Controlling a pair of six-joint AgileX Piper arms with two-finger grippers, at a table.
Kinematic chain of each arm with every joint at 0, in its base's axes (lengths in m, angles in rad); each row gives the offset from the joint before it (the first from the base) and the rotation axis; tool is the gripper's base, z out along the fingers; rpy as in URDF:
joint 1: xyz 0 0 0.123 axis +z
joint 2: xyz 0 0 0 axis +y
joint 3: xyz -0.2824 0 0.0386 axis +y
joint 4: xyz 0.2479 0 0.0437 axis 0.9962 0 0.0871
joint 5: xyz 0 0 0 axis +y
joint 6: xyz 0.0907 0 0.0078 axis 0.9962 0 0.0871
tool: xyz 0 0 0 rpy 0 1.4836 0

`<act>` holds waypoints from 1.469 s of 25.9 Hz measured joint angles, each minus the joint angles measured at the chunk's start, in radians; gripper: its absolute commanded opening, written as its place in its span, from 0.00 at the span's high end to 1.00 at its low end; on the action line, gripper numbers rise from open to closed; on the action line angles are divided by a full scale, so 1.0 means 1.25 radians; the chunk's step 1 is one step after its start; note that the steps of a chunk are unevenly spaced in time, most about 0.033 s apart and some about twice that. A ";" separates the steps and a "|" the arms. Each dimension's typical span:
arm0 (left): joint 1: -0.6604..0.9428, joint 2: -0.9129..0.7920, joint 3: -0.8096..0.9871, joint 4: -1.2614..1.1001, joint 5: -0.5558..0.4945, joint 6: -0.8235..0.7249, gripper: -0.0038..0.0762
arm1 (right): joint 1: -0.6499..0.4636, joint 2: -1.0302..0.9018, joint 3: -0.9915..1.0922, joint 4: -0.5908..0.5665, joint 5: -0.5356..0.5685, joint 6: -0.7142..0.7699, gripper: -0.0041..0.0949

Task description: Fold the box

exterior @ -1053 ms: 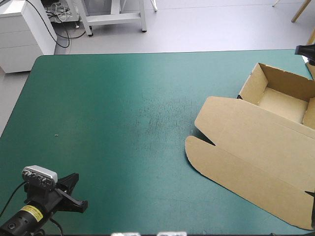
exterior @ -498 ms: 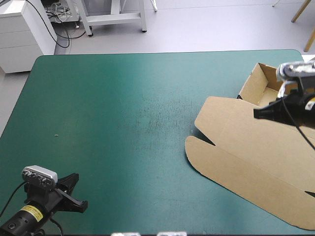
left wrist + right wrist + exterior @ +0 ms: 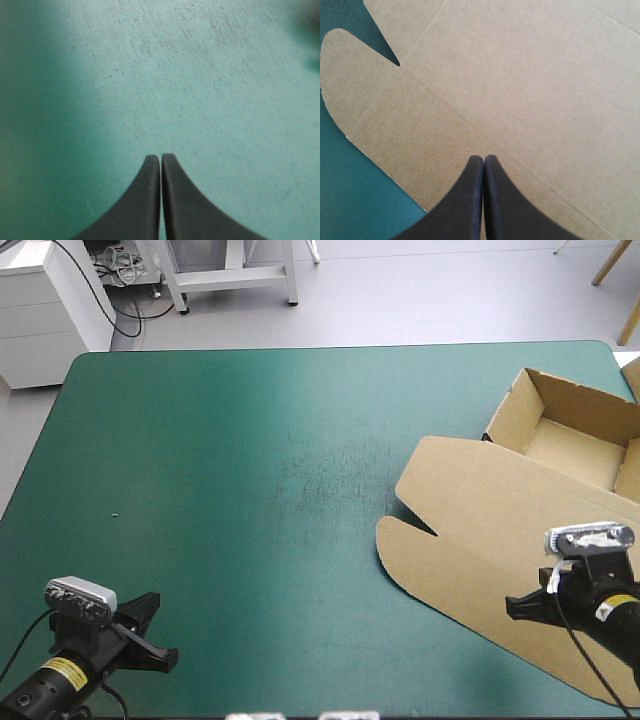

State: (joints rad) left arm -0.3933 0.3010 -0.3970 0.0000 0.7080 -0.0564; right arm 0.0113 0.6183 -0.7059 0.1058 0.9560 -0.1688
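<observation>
The brown box (image 3: 520,530) lies at the table's right side as an open tray with raised walls (image 3: 575,430) toward the far edge. Its lid is spread flat toward the near edge. My right gripper (image 3: 515,606) hovers over the near part of the flat lid, shut and holding nothing. In the right wrist view its shut fingers (image 3: 483,162) point across the lid (image 3: 510,90) toward the notch and rounded flap (image 3: 350,65). My left gripper (image 3: 165,660) rests shut at the table's near left corner. In the left wrist view (image 3: 160,161) it sees only bare teal-green cover.
The teal-green cover (image 3: 230,490) stretches bare from the left edge to the box. A tiny speck (image 3: 116,511) lies on it at the left. White cabinets and a frame stand beyond the far edge.
My right arm came in from the far right over the tray, then swung down toward the near edge over the flat lid. The left arm and the box stayed still.
</observation>
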 measured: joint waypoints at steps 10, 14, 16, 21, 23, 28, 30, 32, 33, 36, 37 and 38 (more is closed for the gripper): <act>0.000 0.000 0.001 0.000 -0.001 0.000 0.96 | 0.000 -0.169 0.233 0.002 -0.200 0.000 0.98; 0.000 0.000 0.001 -0.004 -0.001 0.000 0.96 | 0.000 -0.169 0.234 0.002 -0.207 0.000 0.98; 0.000 0.000 0.001 -0.004 -0.001 0.000 0.96 | 0.000 -0.169 0.234 0.002 -0.209 0.000 0.98; 0.000 0.000 0.001 -0.004 -0.002 0.000 0.96 | 0.000 -0.169 0.234 -0.001 -0.211 0.000 0.98; 0.000 0.000 0.001 -0.004 -0.002 0.000 0.96 | 0.000 -0.169 0.234 -0.001 -0.211 0.000 0.98; 0.000 0.000 0.001 -0.004 -0.002 0.000 0.96 | 0.000 -0.169 0.234 -0.002 -0.213 0.000 0.98; 0.000 0.000 0.001 -0.004 -0.002 0.000 0.96 | 0.000 -0.169 0.234 -0.003 -0.214 0.000 0.98; 0.000 0.000 0.001 -0.004 -0.002 0.000 0.96 | 0.000 -0.169 0.234 -0.003 -0.214 0.000 0.98; 0.000 0.000 0.001 -0.004 -0.002 0.000 0.96 | 0.000 -0.169 0.234 -0.003 -0.214 0.000 0.98; 0.000 0.000 0.001 -0.004 -0.002 0.000 0.96 | 0.000 -0.169 0.234 -0.003 -0.214 0.000 0.98; 0.000 0.000 0.001 -0.004 -0.002 0.000 0.96 | 0.000 -0.169 0.234 -0.003 -0.214 0.000 0.98; 0.000 0.000 0.001 -0.004 -0.002 0.000 0.96 | 0.000 -0.169 0.234 -0.003 -0.214 0.000 0.98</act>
State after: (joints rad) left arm -0.3933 0.3010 -0.3959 -0.0054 0.7057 -0.0564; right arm 0.0113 0.4075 -0.4140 0.1021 0.6889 -0.1688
